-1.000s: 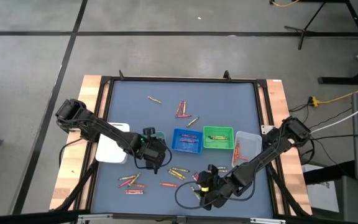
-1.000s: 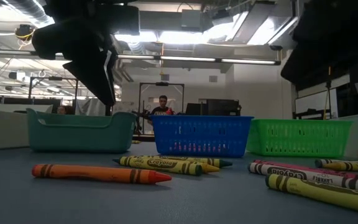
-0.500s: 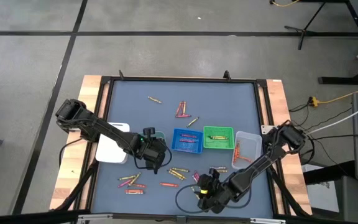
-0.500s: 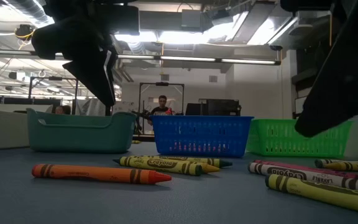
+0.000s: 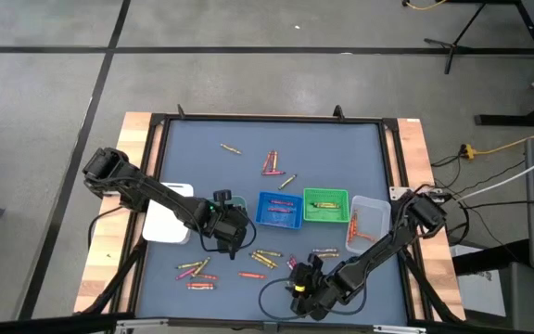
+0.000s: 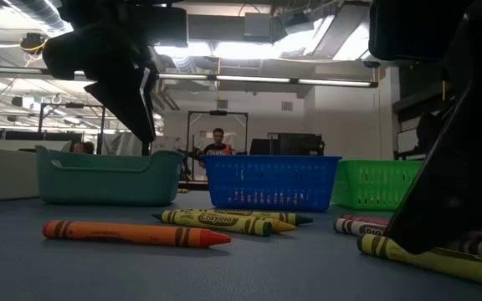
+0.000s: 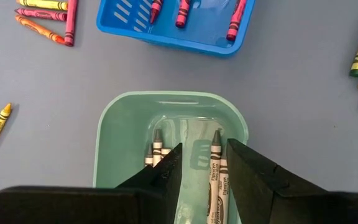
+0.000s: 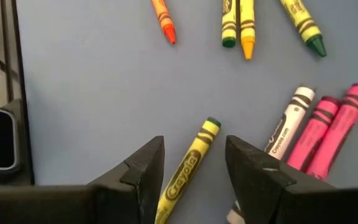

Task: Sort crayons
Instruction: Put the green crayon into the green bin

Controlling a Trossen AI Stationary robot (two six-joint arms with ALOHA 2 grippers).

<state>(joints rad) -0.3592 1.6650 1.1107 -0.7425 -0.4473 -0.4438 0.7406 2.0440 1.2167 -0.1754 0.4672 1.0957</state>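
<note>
Right wrist view: right gripper (image 8: 194, 171) parted, empty, straddling a yellow-green crayon (image 8: 186, 168) on the table, poised to pinch.
Left gripper (image 7: 204, 177) open, empty, over the teal tray (image 7: 114, 130) holding grey crayons (image 7: 215, 168).

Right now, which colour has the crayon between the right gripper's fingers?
Yellow-green crayon, clearest in the right wrist view.

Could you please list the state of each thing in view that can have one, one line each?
Left end effector: open, empty, over the teal tray.
Right end effector: open, straddling a yellow-green crayon on the table, not gripping it.
Teal tray: holds grey crayons.
Blue tray: holds red crayons.
Green tray: holds a green crayon.
Clear tray: holds orange crayons.
</note>
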